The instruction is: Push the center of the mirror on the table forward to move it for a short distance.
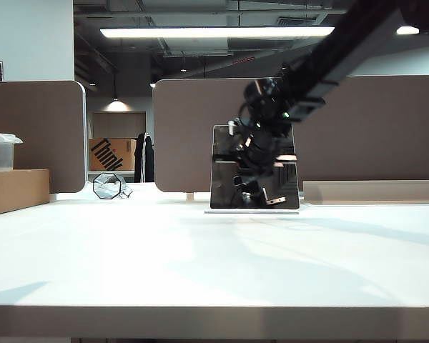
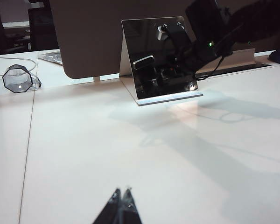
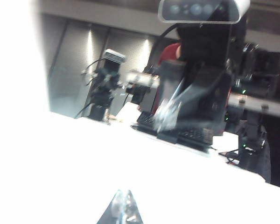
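The mirror [image 1: 229, 171] stands upright at the far middle of the white table [image 1: 129, 264], in front of a brown partition [image 1: 193, 128]; the right gripper [image 3: 123, 207] is pressed close to its face, fingers closed together; the left gripper [image 2: 122, 198] hangs low over bare table well short of the mirror, fingers closed; an octagonal glass object [image 1: 107, 186] sits far left.

White table [image 1: 129, 271]: mirror [image 1: 225, 168] upright, octagonal glass object [image 1: 107, 186], cardboard box [image 1: 14, 189].

Only "Think" reads, printed sideways on the cardboard box [image 1: 111, 153] far behind the right gripper [image 1: 261, 187], leftward.
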You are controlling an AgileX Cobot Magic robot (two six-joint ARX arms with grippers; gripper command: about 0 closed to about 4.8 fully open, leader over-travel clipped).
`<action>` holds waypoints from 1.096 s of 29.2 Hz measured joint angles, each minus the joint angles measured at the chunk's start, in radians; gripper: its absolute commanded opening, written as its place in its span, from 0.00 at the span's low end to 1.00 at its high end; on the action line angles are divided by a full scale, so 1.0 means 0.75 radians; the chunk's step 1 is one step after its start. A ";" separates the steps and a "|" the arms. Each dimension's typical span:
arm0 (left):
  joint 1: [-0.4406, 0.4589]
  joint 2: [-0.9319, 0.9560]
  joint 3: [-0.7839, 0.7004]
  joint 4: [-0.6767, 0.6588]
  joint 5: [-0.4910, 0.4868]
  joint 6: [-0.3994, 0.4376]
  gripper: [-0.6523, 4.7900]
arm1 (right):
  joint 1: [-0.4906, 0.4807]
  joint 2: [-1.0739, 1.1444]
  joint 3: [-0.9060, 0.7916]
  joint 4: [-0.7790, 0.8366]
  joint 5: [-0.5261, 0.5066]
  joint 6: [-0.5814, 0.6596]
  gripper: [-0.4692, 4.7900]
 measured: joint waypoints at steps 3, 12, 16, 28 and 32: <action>0.000 0.000 0.000 0.001 0.001 0.000 0.11 | 0.036 -0.049 0.000 -0.075 0.001 0.000 0.08; 0.046 0.000 0.000 0.001 0.008 0.000 0.11 | 0.120 -0.218 0.002 -0.270 0.041 0.006 0.08; 0.175 -0.001 0.000 0.001 0.005 0.000 0.11 | 0.159 -0.328 0.001 -0.401 0.060 0.008 0.08; 0.402 0.000 0.000 0.001 0.001 0.000 0.11 | 0.341 -0.931 0.008 -0.698 0.139 0.004 0.08; 0.432 0.000 0.000 0.001 0.001 0.000 0.11 | 0.444 -1.132 0.009 -0.804 0.176 -0.002 0.08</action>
